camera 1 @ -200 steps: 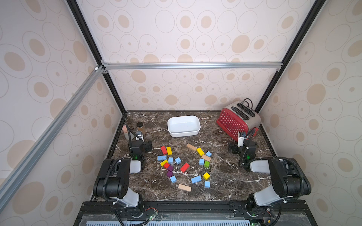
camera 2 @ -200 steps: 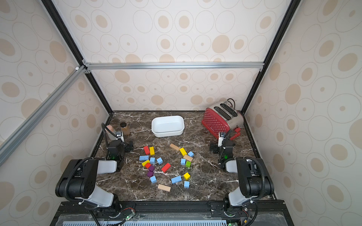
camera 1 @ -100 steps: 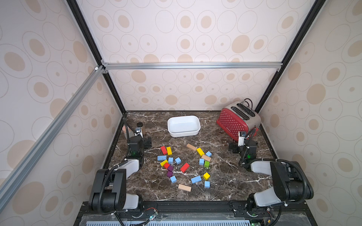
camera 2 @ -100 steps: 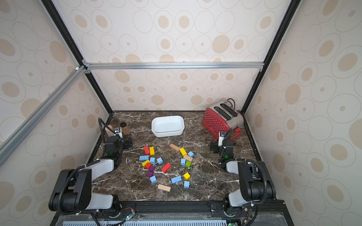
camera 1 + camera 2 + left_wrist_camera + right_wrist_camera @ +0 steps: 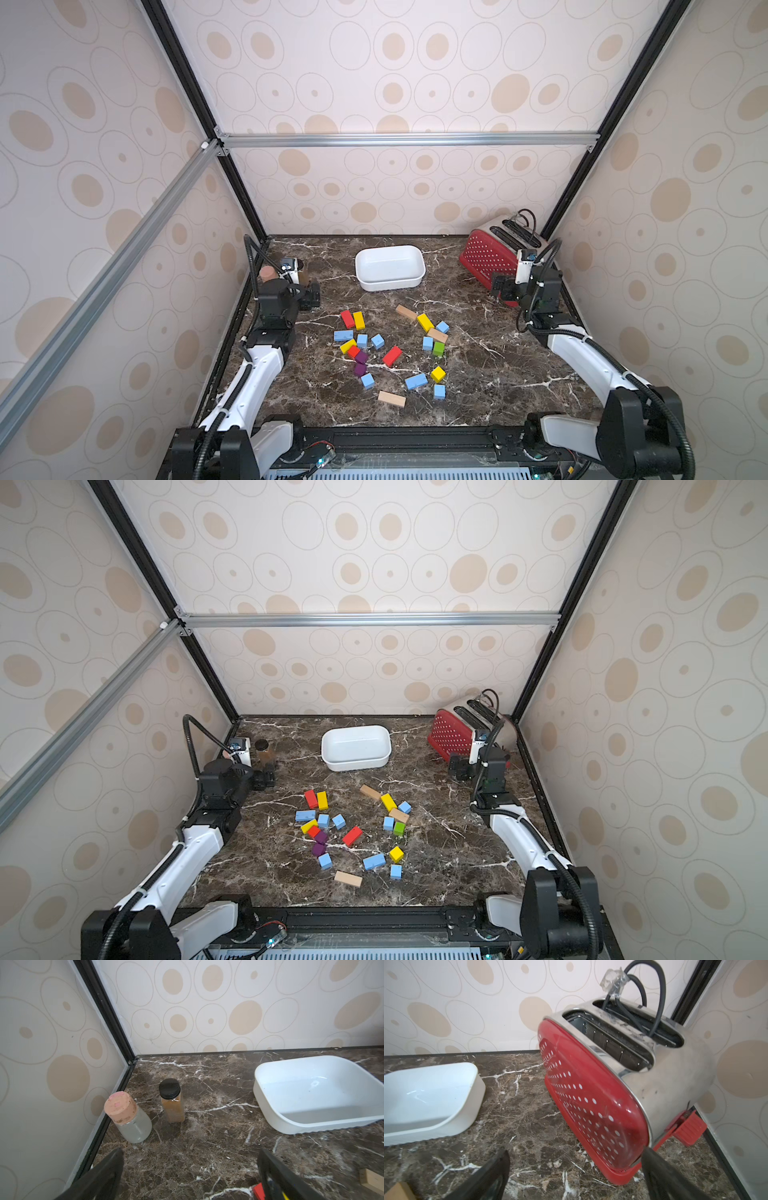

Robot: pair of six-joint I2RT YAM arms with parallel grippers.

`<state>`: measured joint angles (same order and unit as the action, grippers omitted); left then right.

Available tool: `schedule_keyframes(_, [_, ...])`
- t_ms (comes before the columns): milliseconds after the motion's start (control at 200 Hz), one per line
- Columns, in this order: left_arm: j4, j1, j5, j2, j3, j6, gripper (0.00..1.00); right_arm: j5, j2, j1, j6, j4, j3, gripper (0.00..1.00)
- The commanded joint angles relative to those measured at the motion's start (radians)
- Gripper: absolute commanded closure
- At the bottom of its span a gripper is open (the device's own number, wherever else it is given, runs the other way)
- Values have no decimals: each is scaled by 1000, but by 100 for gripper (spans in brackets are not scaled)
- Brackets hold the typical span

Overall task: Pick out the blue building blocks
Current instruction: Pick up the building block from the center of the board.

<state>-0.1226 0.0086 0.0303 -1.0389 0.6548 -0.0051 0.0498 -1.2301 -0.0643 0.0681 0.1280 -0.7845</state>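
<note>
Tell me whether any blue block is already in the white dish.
No, the white dish holds nothing; the blue blocks lie outside it.

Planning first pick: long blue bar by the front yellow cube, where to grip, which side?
From above, pinch the blue bar across its long sides at mid-length. It lies flat; the yellow cube crowds one end, while the long sides look clear.

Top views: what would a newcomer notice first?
The blue building blocks scattered among other coloured blocks in the middle of the marble table. Then the red polka-dot toaster in the far right corner, cord stuffed into a slot, and the empty white dish at back centre.
</note>
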Motion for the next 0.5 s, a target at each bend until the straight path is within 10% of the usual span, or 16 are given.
schedule_keyframes(0, [138,6,96,51,53,63,0,15,19,-33,52,-284,-80,0])
schedule_keyframes(491, [322,-112,265,132,33,135,1,-33,-50,-247,136,-765,-289,0])
